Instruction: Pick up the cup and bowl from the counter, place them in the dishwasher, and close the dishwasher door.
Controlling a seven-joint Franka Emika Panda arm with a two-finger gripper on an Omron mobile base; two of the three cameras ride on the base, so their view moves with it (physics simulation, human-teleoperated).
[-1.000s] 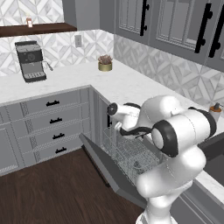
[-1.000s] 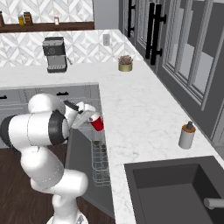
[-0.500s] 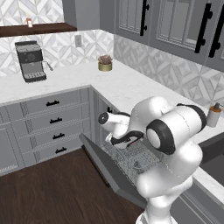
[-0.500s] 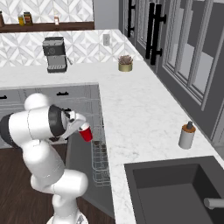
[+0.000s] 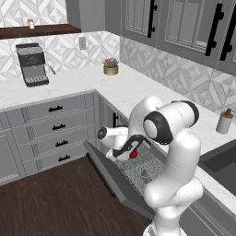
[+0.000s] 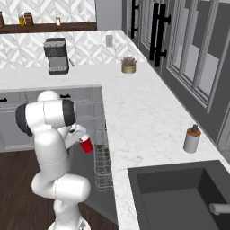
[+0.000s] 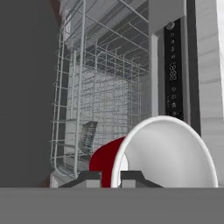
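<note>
Arm bent low in front of the open dishwasher (image 5: 138, 168), door (image 5: 108, 177) dropped down flat toward the floor. The gripper (image 7: 111, 178) is clamped on the red cup (image 6: 86, 144): in the hand view its two dark tips pinch the cup's rim at 6 o'clock, one inside the white mouth, one outside against the red wall. The cup lies tilted on its side, mouth turned toward the hand camera, base pointing off to 9 o'clock. Beyond it, at 12 o'clock, the grey wire racks (image 7: 96, 92) stand pulled out; the dark control strip (image 7: 174, 74) runs at 1 o'clock. From the right base view the cup hangs just beside the rack edge, below the white marble counter (image 6: 143, 117), at about 9 o'clock from the sink (image 6: 179, 197). A soap dispenser (image 6: 192, 139) stands on the counter near the sink, a small potted plant (image 6: 129, 65) farther back, a coffee machine (image 6: 56, 55) on the far run.
</note>
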